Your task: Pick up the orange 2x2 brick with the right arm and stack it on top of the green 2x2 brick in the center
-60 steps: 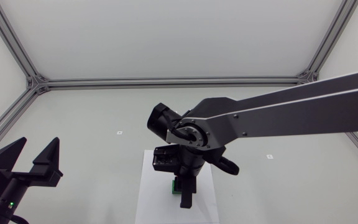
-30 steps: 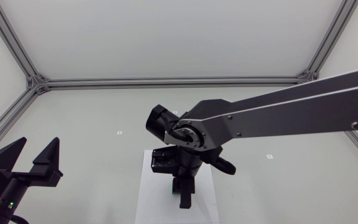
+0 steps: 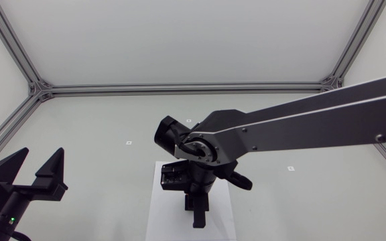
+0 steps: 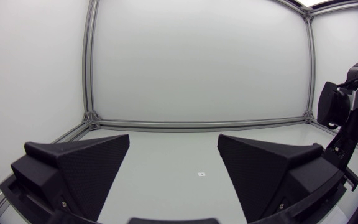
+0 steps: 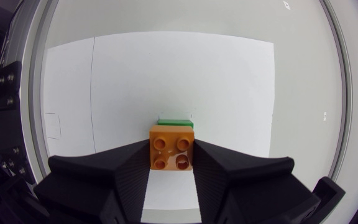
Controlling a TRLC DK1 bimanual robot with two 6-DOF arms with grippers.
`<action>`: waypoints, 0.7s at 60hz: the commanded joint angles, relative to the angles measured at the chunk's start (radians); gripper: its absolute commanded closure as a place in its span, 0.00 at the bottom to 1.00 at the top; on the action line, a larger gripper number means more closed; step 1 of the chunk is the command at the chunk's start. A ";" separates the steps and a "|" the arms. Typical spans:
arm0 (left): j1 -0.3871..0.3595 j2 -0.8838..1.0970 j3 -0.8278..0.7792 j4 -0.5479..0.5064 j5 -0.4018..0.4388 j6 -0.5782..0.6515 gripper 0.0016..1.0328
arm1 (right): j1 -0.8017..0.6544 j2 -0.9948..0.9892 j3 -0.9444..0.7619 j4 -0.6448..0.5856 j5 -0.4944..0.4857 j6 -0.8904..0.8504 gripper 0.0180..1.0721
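Orange brick (image 5: 172, 147), likely light, rigid and slick, sits pinched at its side walls by the right end effector (image 5: 171, 155), green brick (image 5: 175, 123) just ahead.

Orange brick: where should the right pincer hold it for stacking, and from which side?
By its two opposite flat side walls, from above, studs up, as the right pincer holds the orange brick now. Those walls are parallel, and the underside is free for the green brick just beyond it.

green brick (image 5: 175, 123) mostly hidden by orange brick (image 5: 171, 153), only its far edge showing
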 commanded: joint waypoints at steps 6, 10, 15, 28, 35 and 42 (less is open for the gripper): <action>-0.001 -0.004 -0.041 -0.011 0.003 0.006 0.04 | 0.004 0.034 -0.003 0.002 0.002 -0.020 0.83; -0.001 -0.004 -0.041 -0.011 0.003 0.006 0.04 | 0.003 0.032 -0.005 0.002 0.002 -0.020 0.84; -0.001 -0.004 -0.041 -0.011 0.003 0.006 0.04 | 0.004 0.032 -0.006 0.004 0.002 -0.020 0.83; -0.001 -0.004 -0.041 -0.011 0.003 0.006 0.04 | 0.001 0.037 -0.011 0.004 0.008 -0.026 0.83; -0.001 -0.004 -0.041 -0.011 0.003 0.006 0.04 | 0.007 0.037 -0.011 0.001 0.011 -0.028 0.83; -0.001 -0.004 -0.041 -0.011 0.003 0.007 0.04 | 0.018 0.051 -0.006 -0.004 0.018 -0.032 0.83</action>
